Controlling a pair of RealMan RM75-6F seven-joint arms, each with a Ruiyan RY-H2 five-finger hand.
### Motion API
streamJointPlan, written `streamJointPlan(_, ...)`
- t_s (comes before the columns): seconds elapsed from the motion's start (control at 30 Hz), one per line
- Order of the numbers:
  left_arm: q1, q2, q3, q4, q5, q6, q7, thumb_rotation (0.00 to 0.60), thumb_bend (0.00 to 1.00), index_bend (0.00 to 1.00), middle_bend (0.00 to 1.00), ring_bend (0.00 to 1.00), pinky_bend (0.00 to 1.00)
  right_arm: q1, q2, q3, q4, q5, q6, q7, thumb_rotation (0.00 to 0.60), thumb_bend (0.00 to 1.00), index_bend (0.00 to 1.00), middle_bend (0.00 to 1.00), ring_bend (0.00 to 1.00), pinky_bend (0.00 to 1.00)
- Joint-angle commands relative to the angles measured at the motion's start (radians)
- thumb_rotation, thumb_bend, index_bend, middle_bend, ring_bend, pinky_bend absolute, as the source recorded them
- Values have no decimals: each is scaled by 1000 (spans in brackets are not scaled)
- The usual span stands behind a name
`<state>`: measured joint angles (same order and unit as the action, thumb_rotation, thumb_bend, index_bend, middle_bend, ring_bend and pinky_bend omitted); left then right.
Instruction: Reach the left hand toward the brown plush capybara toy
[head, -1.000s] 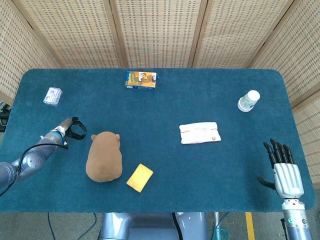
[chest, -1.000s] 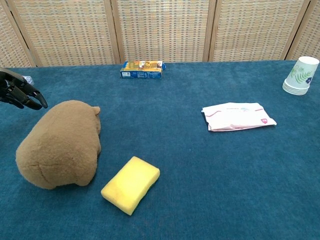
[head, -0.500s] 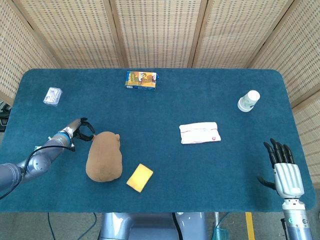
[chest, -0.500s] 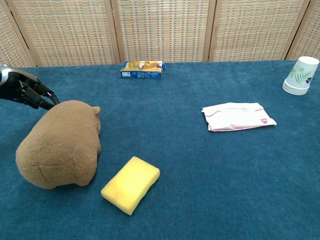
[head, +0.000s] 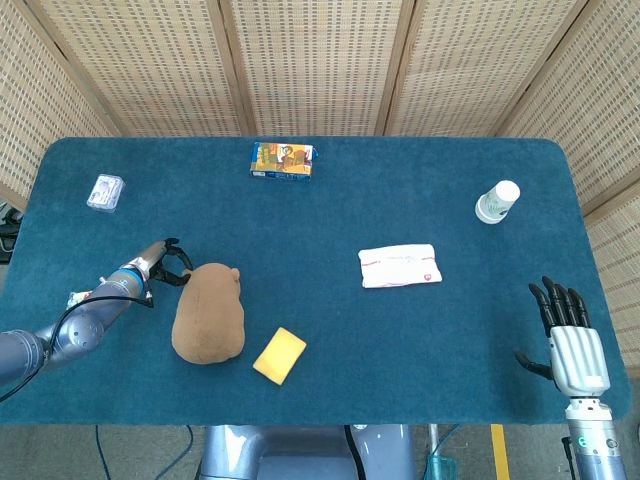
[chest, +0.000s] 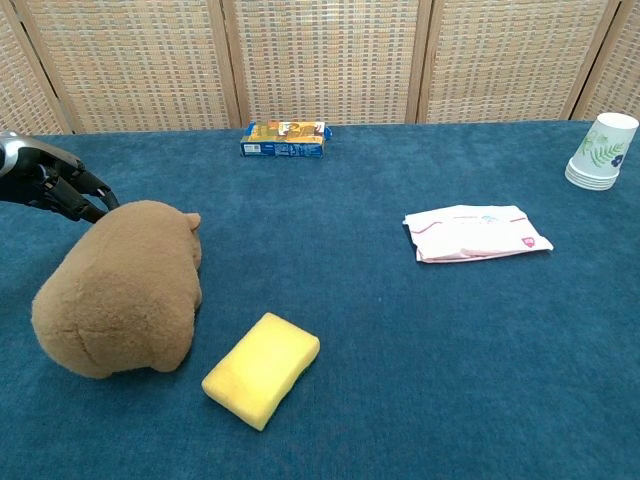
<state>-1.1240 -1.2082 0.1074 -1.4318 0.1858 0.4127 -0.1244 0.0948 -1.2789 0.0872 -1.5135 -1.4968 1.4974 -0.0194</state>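
Note:
The brown plush capybara lies on the blue table, left of centre, its head pointing to the far side. In the chest view the capybara fills the lower left. My left hand is just left of the toy's head, its dark fingers spread and their tips at the plush, holding nothing. The chest view shows the left hand at the left edge, fingertips by the top of the head. My right hand hovers at the table's near right corner, fingers straight and apart, empty.
A yellow sponge lies right of the capybara. A pink-and-white packet lies mid-table, a paper cup at far right, a colourful box at the far edge, and a small clear packet far left.
My left hand has moved right and slightly nearer, from clear of the toy to right beside its head. The right hand has stayed still.

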Motion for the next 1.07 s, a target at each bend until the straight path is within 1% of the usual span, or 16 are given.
streamJointPlan(0.03, 0, -2, 3, -1, 3, 4, 2, 600, 424, 501, 0, 0, 0, 0, 0, 0, 0, 0, 1, 0, 600, 74, 0, 0, 0, 0)
streamJointPlan(0.3, -5, -11, 10, 4, -3, 9, 4, 600, 426, 531, 0, 0, 0, 0, 1, 2, 0, 2, 2, 5, 600, 74, 0, 0, 0, 0)
streamJointPlan(0.4, -5, -10, 12, 1, -5, 11, 2, 600, 428, 558, 0, 0, 0, 0, 1, 2, 0, 3, 1, 8, 600, 74, 0, 0, 0, 0)
streamJointPlan(0.57, -3, -8, 13, 1, -6, 5, -1, 600, 445, 579, 0, 0, 0, 0, 1, 1, -1, 0, 3, 10, 600, 74, 0, 0, 0, 0)
streamJointPlan(1.07, 2, -8, 9, 6, 9, -2, -11, 600, 449, 583, 0, 0, 0, 0, 3, 4, -4, 0, 5, 16, 600, 74, 0, 0, 0, 0)
